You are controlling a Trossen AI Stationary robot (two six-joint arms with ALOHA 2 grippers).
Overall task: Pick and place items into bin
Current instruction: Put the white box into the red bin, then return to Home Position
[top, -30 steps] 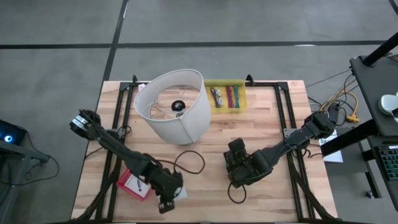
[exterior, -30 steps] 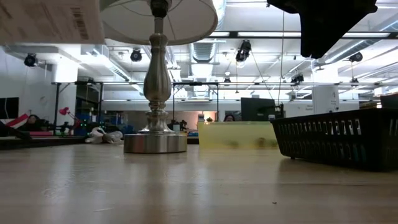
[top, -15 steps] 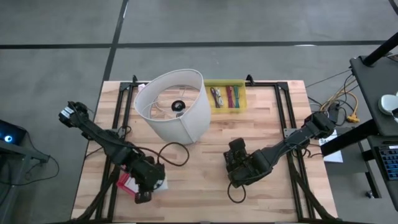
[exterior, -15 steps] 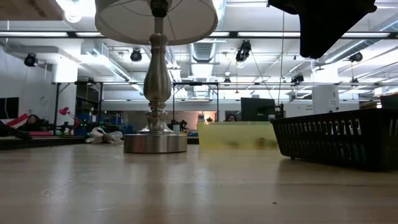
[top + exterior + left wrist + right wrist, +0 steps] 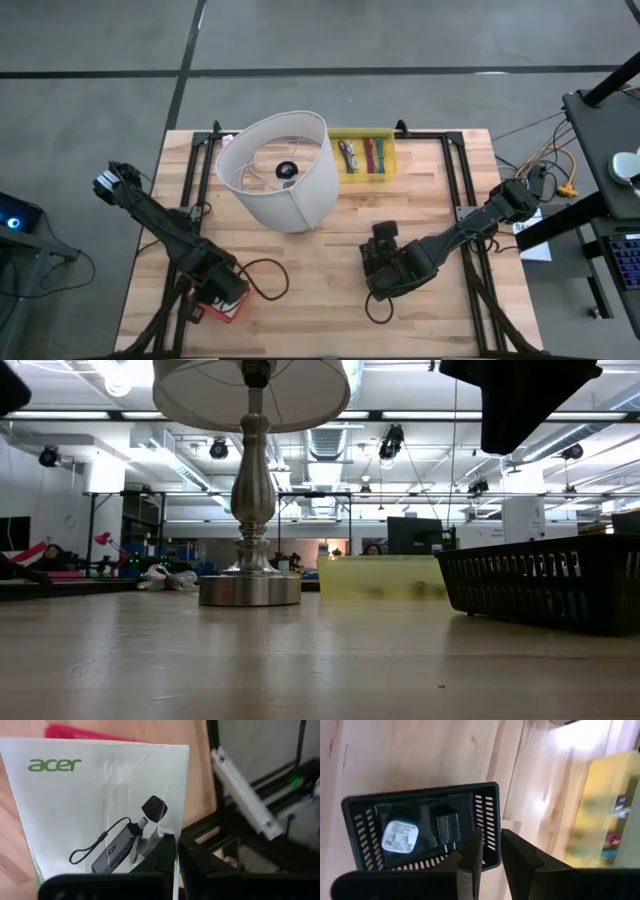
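My left gripper is near the table's front left corner, shut on a white printed card that shows an "acer" logo and a cabled adapter. A red-pink packet lies under it and also shows behind the card as a red strip. My right gripper hovers narrowly open above the black slotted bin, which holds a white plug and a dark block. Pen-like tools lie in the yellow tray at the far edge. My left gripper pinches the white card between its two fingers at one side edge, where the card is creased. The printed face is turned toward the wrist camera. Whether the card is lifted clear of the red packet, I cannot tell.
A large white lampshade stands slightly left of centre on a metal lamp foot. The yellow tray and the black bin sit right of it in the low view. A black cable loops beside my left gripper.
My left gripper has moved toward the table's left edge, from near the front centre to above the red packet, carrying the white card. In the low view, the card that showed at the upper left has gone out of the picture. The right arm has barely moved.
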